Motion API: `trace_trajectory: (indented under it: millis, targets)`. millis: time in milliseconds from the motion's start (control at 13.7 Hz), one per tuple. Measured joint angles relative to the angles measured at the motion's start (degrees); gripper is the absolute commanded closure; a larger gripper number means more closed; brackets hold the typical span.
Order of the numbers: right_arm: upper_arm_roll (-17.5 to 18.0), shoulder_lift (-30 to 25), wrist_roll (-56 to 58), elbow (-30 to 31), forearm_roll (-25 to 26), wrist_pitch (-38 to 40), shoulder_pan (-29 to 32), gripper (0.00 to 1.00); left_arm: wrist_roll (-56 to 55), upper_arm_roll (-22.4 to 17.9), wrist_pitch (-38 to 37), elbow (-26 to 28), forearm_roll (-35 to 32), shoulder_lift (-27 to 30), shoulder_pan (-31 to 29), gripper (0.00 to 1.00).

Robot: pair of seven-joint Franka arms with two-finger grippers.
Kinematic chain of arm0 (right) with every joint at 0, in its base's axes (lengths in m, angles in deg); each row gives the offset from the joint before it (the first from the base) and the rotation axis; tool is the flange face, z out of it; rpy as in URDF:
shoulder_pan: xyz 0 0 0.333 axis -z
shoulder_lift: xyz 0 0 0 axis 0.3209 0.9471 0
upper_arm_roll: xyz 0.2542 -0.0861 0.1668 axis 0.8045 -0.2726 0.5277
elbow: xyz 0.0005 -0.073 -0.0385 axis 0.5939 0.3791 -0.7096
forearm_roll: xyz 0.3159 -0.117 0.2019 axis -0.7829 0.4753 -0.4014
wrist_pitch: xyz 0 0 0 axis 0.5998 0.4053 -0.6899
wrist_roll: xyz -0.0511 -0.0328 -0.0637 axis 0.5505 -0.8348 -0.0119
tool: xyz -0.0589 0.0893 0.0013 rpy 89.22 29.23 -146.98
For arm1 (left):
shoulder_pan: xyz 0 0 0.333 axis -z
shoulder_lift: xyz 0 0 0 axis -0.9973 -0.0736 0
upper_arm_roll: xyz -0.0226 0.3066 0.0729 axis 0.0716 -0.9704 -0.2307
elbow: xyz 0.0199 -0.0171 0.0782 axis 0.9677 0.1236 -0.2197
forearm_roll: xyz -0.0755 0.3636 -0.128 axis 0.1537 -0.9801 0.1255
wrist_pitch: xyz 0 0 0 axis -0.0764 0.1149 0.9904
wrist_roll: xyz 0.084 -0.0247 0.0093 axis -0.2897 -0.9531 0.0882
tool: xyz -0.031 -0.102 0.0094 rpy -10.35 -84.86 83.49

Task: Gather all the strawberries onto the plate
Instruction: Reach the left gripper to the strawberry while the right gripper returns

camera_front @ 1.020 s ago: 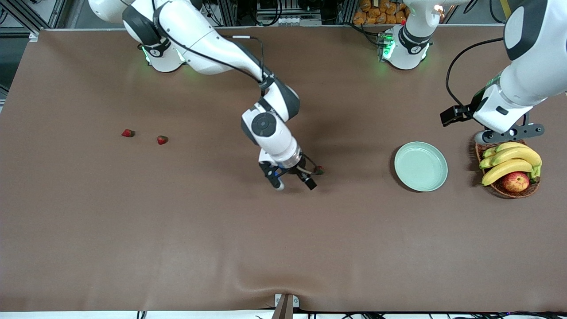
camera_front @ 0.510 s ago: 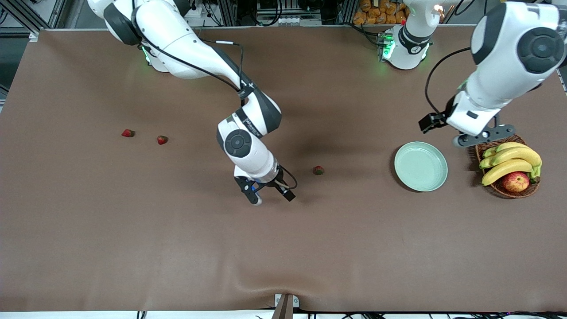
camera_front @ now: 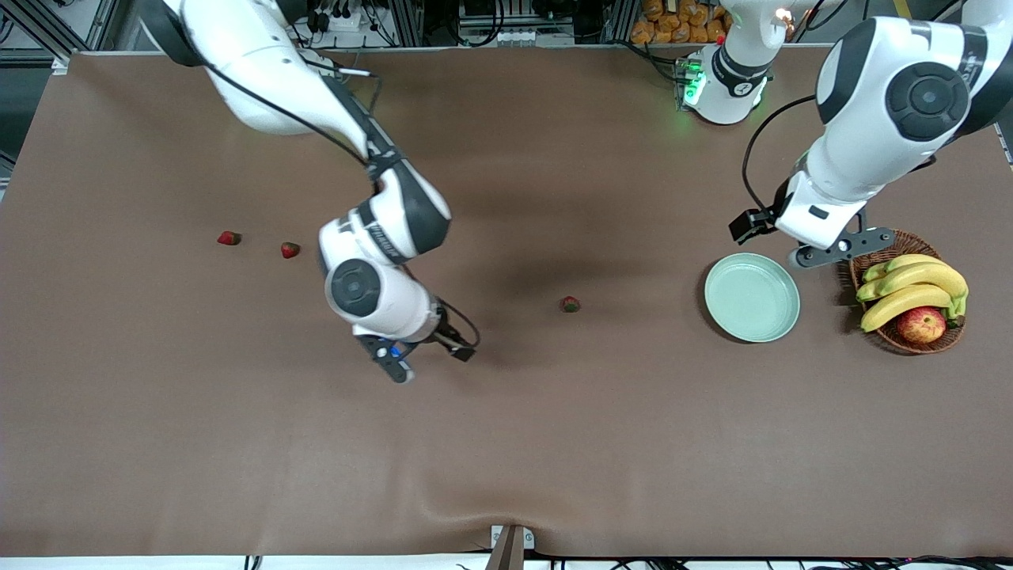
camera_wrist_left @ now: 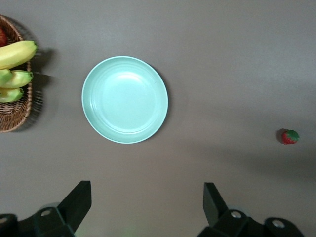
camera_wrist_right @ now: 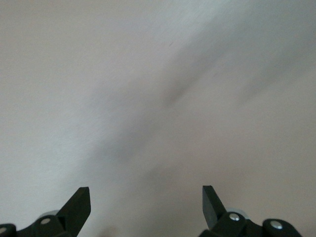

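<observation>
We see both tools spread wide and empty: the right tool (camera_front: 423, 360) over bare brown desk (camera_front: 506, 443), the left tool (camera_front: 779, 241) above the round pale mint-green plate (camera_front: 752, 298). All three small red strawberries lie on the desk toward the right arm's end from the plate: one (camera_front: 569, 304) near it, two (camera_front: 290, 250) (camera_front: 229, 237) well apart.

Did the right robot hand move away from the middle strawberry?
Yes. The right gripper slid away from that strawberry, toward the right arm's end of the table.

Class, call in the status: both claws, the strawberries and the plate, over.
Right claw open, empty, over bare table. Left claw open, above pale mint-green plate's rim. Plate empty; three tiny red strawberries on brown tabletop. Nothing in the way.
</observation>
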Motion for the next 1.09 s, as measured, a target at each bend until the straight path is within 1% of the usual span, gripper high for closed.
trace_trajectory:
  millis: [146, 291, 437, 656, 801, 947, 1093]
  targets:
    - [0.0, -3.3, 6.5, 4.7, 0.1, 0.9, 2.7, 0.00, -0.3, 0.3, 0.5, 0.2, 0.0, -0.5, 0.0, 0.00]
    - [0.0, -7.4, 14.5, 11.0, 0.2, 2.3, 5.6, 0.00, -1.2, 0.4, 1.6, 0.7, 0.0, -0.8, 0.1, 0.00]
    - [0.0, -11.8, 21.0, 17.7, 1.4, 2.6, 8.0, 0.00, -4.8, 1.0, 2.4, 0.9, 0.0, -1.9, 1.3, 0.00]
    - [0.2, -18.8, 28.1, 27.4, 4.7, 2.6, 11.4, 0.00, -14.2, 1.6, 5.4, 0.9, 0.0, -5.5, 5.9, 0.00]
    - [1.3, -22.9, 32.7, 32.5, 5.9, 2.6, 14.2, 0.00, -18.5, 1.8, 9.0, 0.8, 0.0, -8.2, 9.2, 0.00]
    - [3.2, -26.2, 36.3, 36.6, 7.8, 2.6, 17.9, 0.00, -19.5, 1.9, 12.8, 0.3, 0.0, -10.8, 11.8, 0.00]
    - [4.3, -28.4, 39.6, 40.3, 10.4, 2.4, 20.9, 0.00, -20.1, 1.9, 17.7, -0.3, 0.0, -13.8, 14.4, 0.00]
